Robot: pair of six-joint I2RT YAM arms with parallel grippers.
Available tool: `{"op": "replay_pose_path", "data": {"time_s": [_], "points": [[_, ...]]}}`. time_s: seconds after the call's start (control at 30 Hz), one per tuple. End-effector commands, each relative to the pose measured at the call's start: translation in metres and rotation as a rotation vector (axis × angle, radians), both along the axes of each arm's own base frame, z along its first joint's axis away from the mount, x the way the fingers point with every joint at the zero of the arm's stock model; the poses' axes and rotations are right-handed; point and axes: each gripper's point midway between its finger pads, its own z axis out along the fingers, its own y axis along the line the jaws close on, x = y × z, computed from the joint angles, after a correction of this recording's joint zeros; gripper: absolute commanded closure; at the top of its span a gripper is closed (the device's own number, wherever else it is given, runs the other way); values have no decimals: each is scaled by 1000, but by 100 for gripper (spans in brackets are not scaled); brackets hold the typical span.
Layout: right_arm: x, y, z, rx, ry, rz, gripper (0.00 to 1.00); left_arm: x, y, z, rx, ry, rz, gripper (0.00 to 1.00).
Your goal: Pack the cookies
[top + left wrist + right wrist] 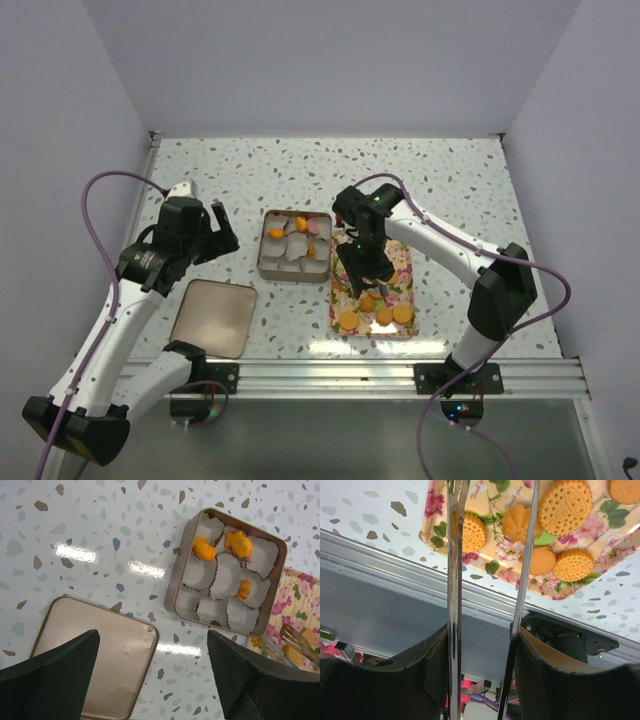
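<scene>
From above, my right gripper [362, 268] covered the middle of the flowered tray [338, 300]. The tips of the tongs [372, 292] it pinched were hard to pick out among the cookies [376, 316], which lay flat at the tray's near end. A few more sat in the tin [265, 262]. My left gripper [205, 215] hung beside the tin.

On my left wrist camera, my left fingers [60, 670] stood wide apart around nothing. Three orange cookies [204, 549] rested in paper cups [227, 575], well ahead of them. The frame edge cut off the tray [300, 592].

On my right wrist camera, my right fingers [420, 670] squeezed the tongs [454, 580], whose blades ran straight away and out of frame. The round cookies [565, 500], with no long axis, lay face up around the blades. A green one was mostly hidden.
</scene>
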Motion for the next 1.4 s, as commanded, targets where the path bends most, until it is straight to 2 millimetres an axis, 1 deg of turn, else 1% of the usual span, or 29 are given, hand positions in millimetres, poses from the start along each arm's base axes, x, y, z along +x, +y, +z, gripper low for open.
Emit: {"op": "replay_pose_path", "data": {"time_s": [0.0,0.3,0.5,0.7,0.77,0.87,1.03,1.13,1.37], "points": [[-7,-1,-1,5,27,19,49,11,1,4,14,-37,4,6],[-4,5,-8,6,46,38,48,15,0,4,12,-35,4,5],[-3,7,-8,7,55,48,48,16,0,3,14,-32,5,6],[-7,6,-12,1,75,57,48,16,0,3,17,-31,3,6],[-9,7,-11,15,83,54,48,17,0,3,18,-33,3,5],[-10,14,-5,50,87,52,48,18,-1,2,18,-28,3,5],[-9,17,2,67,84,48,48,18,-2,2,15,-30,1,6],[-11,16,2,65,87,50,48,18,-1,1,14,-29,2,6],[-14,3,-9,12,90,56,48,15,1,1,16,-31,7,5]]}}
